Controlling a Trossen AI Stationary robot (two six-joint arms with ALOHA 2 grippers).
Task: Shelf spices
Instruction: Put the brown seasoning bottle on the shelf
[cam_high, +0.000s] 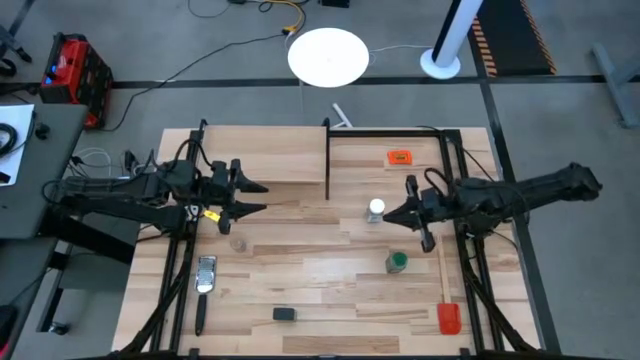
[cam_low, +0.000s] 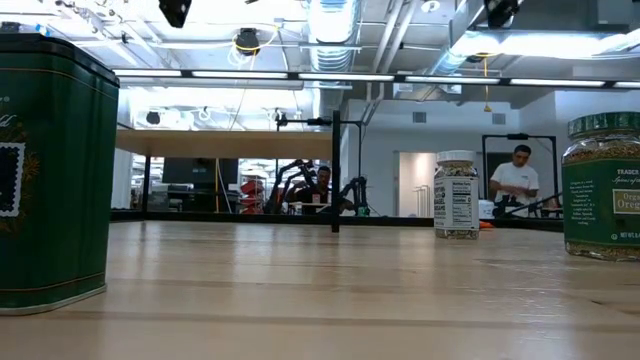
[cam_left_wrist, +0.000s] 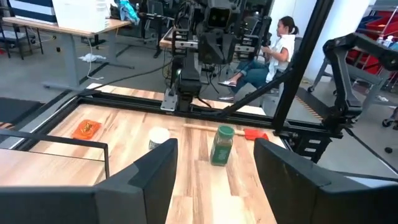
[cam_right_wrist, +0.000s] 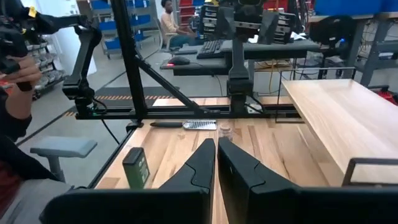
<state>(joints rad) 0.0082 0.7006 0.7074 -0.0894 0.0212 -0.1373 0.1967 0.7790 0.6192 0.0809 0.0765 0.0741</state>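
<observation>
The shelf (cam_high: 265, 155), a light-wood plank in a thin black frame, stands at the table's far left. Four spices stand upright on the tabletop: a white-lidded jar (cam_high: 376, 209), a green-lidded jar (cam_high: 397, 262), a small brownish jar (cam_high: 237, 243) and a dark cube-like tin (cam_high: 285, 314). My left gripper (cam_high: 255, 198) hovers open at the left, pointing level toward the table's right, with nothing between its fingers (cam_left_wrist: 155, 171). My right gripper (cam_high: 385, 213) is shut and raised, its tip over the table just beside the white-lidded jar. The low view shows only the tips of both grippers.
A flat orange tag (cam_high: 400, 157) lies at the far right. A red-headed spatula (cam_high: 449, 318) with a wooden handle lies along the right edge. A metal grater-like tool (cam_high: 205, 275) lies near the left edge. Bare wood spreads across the table's middle (cam_high: 320, 265).
</observation>
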